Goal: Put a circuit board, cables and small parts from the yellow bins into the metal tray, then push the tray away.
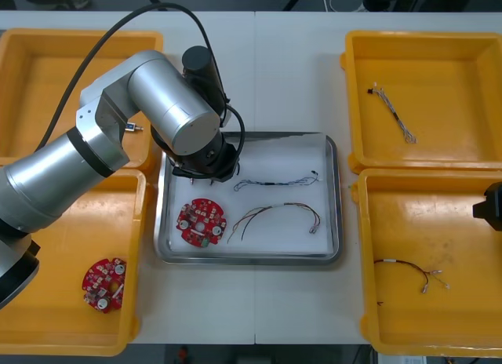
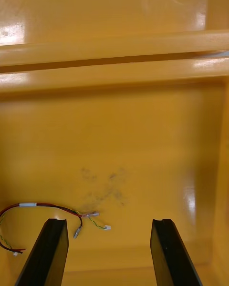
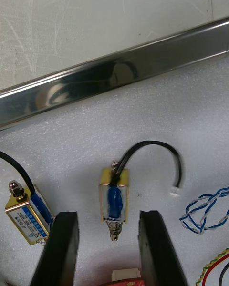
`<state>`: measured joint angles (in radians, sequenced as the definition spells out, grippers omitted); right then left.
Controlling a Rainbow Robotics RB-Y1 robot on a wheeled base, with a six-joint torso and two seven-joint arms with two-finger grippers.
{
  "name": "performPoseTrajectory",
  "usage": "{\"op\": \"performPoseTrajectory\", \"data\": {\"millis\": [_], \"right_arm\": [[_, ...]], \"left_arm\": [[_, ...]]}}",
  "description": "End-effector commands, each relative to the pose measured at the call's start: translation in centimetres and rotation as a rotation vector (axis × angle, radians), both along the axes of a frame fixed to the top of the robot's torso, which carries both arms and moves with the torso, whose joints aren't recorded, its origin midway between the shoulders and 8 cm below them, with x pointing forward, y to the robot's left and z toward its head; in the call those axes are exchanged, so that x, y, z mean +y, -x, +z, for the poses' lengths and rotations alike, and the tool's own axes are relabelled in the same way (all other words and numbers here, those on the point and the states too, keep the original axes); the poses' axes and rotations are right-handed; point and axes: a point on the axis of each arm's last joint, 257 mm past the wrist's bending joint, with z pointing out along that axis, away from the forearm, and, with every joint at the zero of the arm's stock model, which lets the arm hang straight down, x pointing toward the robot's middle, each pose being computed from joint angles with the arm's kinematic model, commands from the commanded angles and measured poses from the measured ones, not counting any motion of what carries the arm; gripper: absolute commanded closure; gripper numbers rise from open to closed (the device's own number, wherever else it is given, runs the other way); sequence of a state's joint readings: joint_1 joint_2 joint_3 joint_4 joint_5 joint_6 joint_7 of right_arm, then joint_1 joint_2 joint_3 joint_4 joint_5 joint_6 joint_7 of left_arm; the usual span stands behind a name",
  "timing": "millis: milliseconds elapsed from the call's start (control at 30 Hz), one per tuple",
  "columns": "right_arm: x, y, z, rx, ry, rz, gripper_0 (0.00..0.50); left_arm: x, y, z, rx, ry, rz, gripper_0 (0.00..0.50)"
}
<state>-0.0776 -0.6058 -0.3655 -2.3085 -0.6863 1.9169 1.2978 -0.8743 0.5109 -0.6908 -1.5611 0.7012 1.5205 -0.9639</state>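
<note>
The left gripper [image 3: 109,215] stands open over the metal tray [image 3: 119,74]. Its fingers sit loosely either side of 1 small metal part [image 3: 114,198] on the white lining, touching neither. A 2nd part [image 3: 28,217] lies just beside 1 finger. A crooked lift could snag the black lead [image 3: 157,145] and drag the part out. The right gripper [image 2: 109,224] hangs open over a yellow bin [image 2: 143,138].

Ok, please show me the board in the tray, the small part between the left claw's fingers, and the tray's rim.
board [image 1: 201,220], front view, on its red middle.
small part [image 3: 114,202], left wrist view, on its blue wrap.
tray [image 1: 249,259], front view, on its near rim.
</note>
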Motion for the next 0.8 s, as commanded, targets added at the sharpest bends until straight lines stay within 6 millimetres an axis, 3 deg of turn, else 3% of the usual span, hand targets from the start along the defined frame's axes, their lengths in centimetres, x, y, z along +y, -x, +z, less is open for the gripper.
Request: {"op": "performPoseTrajectory", "data": {"millis": [33, 200, 433, 600, 800], "right_arm": [[-0.1, 0.5, 0.5, 0.001, 0.032, 0.009, 0.000], [0.3, 0.8, 0.7, 0.013, 0.035, 0.049, 0.000], [2.5, 0.9, 1.2, 0.050, 0.045, 0.172, 0.000], [5.1, 0.1, 2.4, 0.048, 0.066, 0.286, 0.000], [9.9, -1.0, 3.3, 0.050, 0.117, 0.458, 0.000]], "left_arm": [[-2.4, -0.5, 2.0, -0.042, 0.006, -0.061, 0.000], [-1.6, -0.1, 3.6, -0.036, 0.000, -0.048, 0.000], [0.5, 2.0, 8.3, -0.031, -0.019, -0.034, 0.000], [2.6, 3.5, 11.5, -0.041, -0.013, -0.019, 0.000], [5.1, 4.4, 14.8, -0.120, 0.088, -0.041, 0.000]]}}
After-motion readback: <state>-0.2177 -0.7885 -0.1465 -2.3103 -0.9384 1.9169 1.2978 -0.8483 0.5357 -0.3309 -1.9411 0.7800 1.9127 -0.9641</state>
